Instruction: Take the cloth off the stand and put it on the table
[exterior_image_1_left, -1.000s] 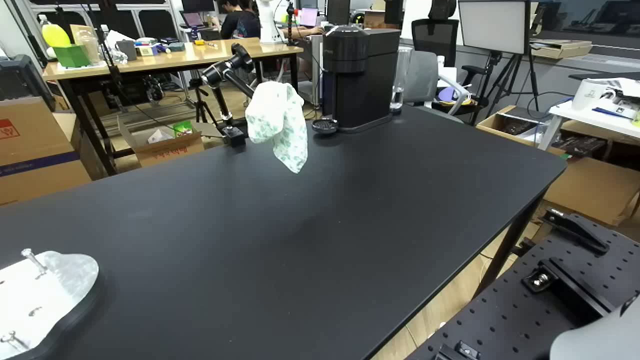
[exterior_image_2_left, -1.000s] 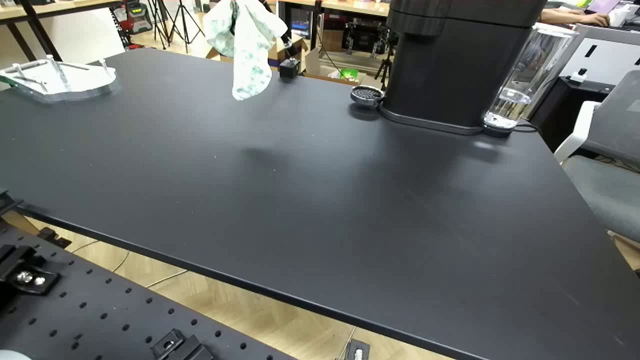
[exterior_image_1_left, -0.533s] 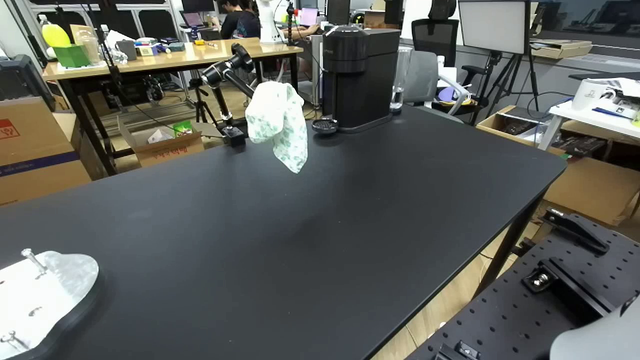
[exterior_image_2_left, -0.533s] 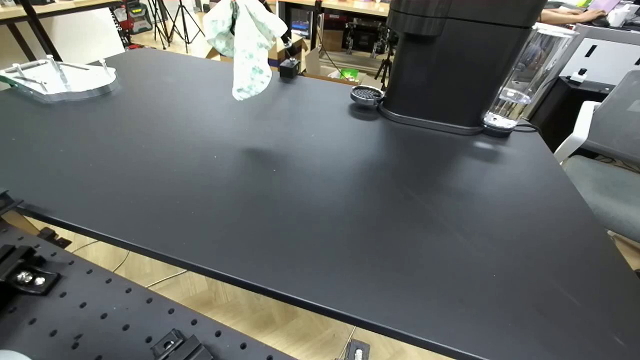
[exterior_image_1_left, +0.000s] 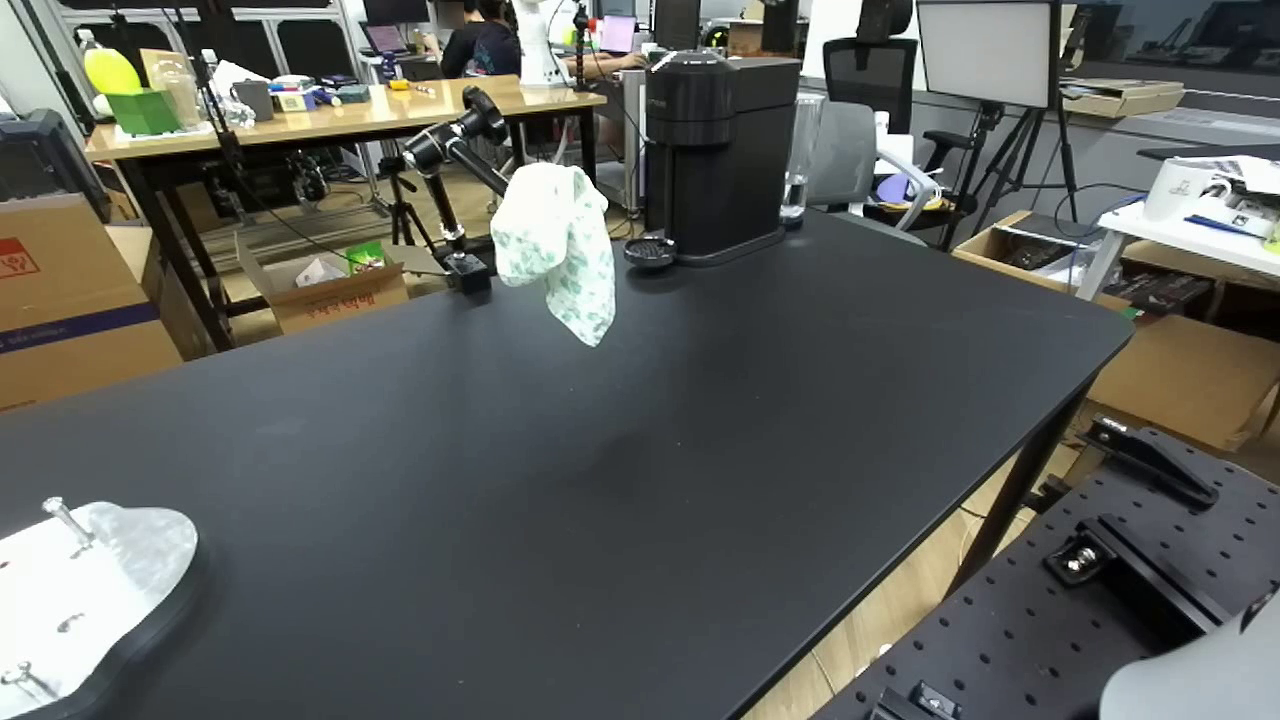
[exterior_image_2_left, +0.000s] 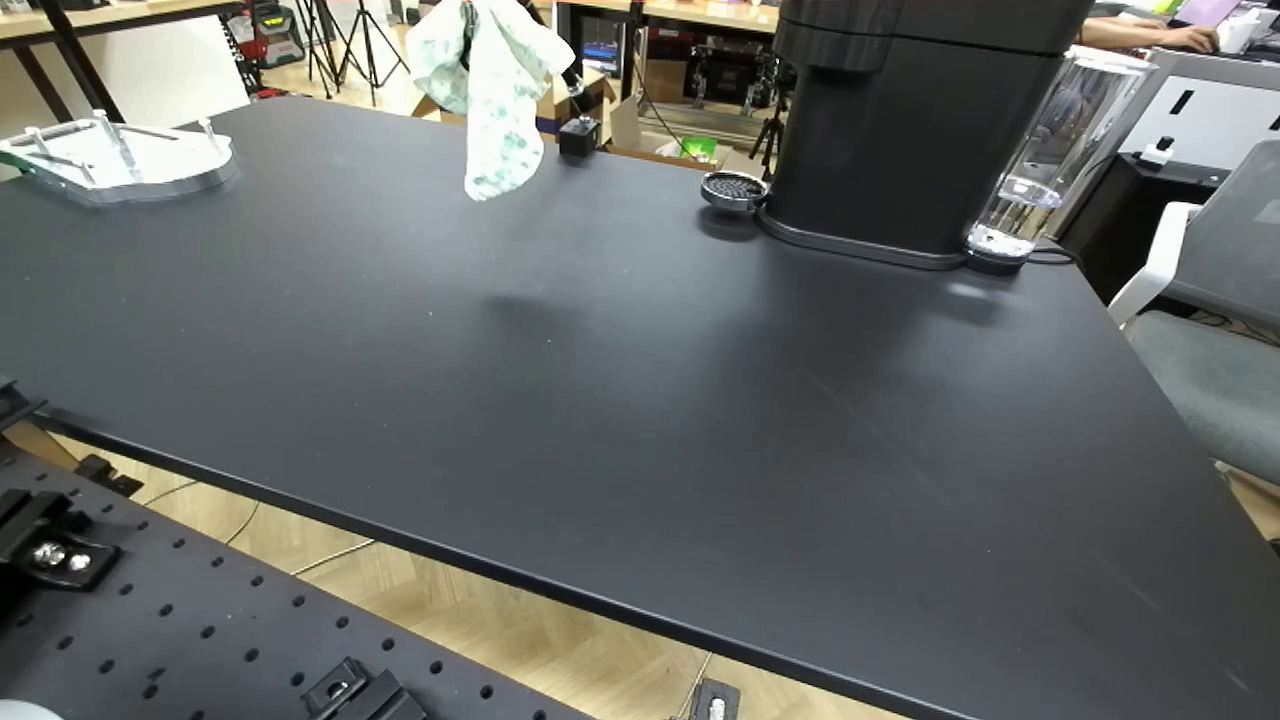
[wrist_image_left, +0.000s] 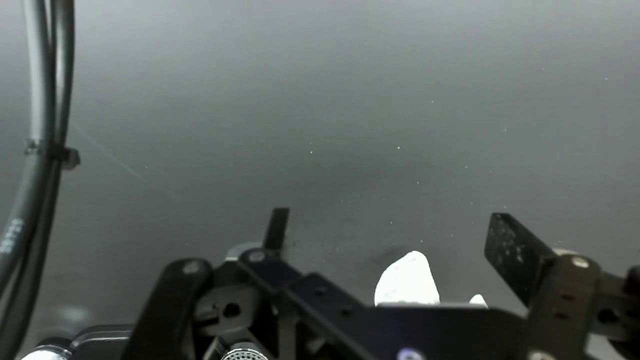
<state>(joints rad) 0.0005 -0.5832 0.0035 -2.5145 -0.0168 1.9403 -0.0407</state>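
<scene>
The cloth (exterior_image_1_left: 553, 230) is white with a green leaf print. It hangs from the black jointed stand (exterior_image_1_left: 448, 200) at the table's far edge, its lower end above the black table (exterior_image_1_left: 600, 520). It shows in both exterior views, here too as a hanging cloth (exterior_image_2_left: 505, 120) beside the stand's base (exterior_image_2_left: 578, 136). In the wrist view my gripper (wrist_image_left: 389, 214) is open, with its two fingers wide apart. The tip of the cloth (wrist_image_left: 409, 280) shows between and below the fingers, apart from them; the rest is hidden behind the gripper. The gripper is outside both exterior views.
A black coffee machine (exterior_image_1_left: 715, 160) with a round drip tray (exterior_image_2_left: 735, 190) and clear water tank (exterior_image_2_left: 1030, 180) stands near the stand. A white plate with upright bolts (exterior_image_1_left: 110, 580) lies on the table. A perforated mounting board (exterior_image_2_left: 230, 600) adjoins the table's near edge.
</scene>
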